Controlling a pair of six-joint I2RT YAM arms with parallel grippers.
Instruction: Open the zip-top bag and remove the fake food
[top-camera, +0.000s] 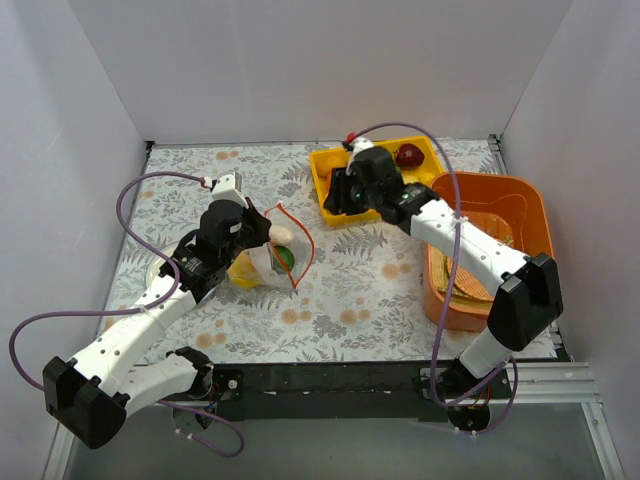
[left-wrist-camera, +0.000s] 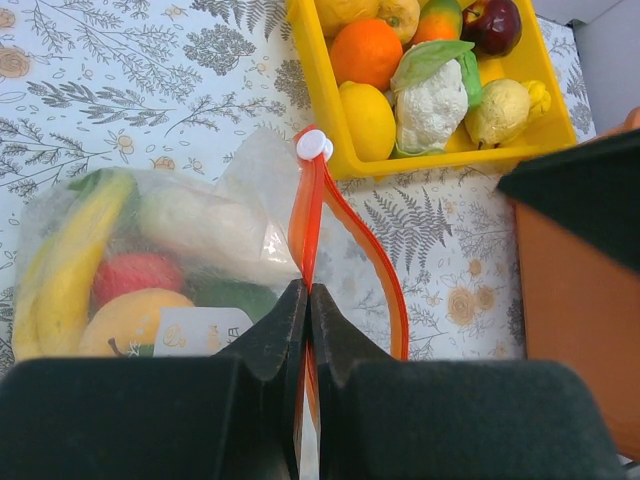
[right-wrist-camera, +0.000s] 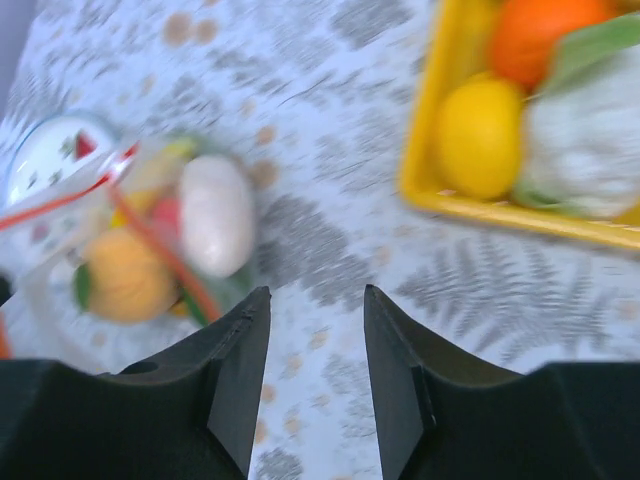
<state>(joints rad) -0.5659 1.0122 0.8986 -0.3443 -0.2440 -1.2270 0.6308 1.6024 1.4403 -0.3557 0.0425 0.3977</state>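
Clamped shut, my left claw (left-wrist-camera: 308, 297) pinches the thin red-orange zip strip (left-wrist-camera: 372, 262) of the one clear, crinkly plastic zip-top bag (left-wrist-camera: 235, 205), which lies on the leaf-printed tablecloth (left-wrist-camera: 120, 90). My right claw (right-wrist-camera: 317, 300) hangs half-open over the cloth, holding nothing. Through the film I count at least five glossy plastic toy foods (left-wrist-camera: 75, 260). The bag's near edge is hidden behind my left claw, and the right wrist view is blurred.

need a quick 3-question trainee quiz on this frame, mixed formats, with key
1. True or false: the left gripper is clamped on the zip-top bag's red-orange strip.
2. Fill in: the banana lies ___ the bag.
3. The right gripper holds: A) the banana B) nothing C) the bag.
Key: 1 true; 2 inside; 3 B.
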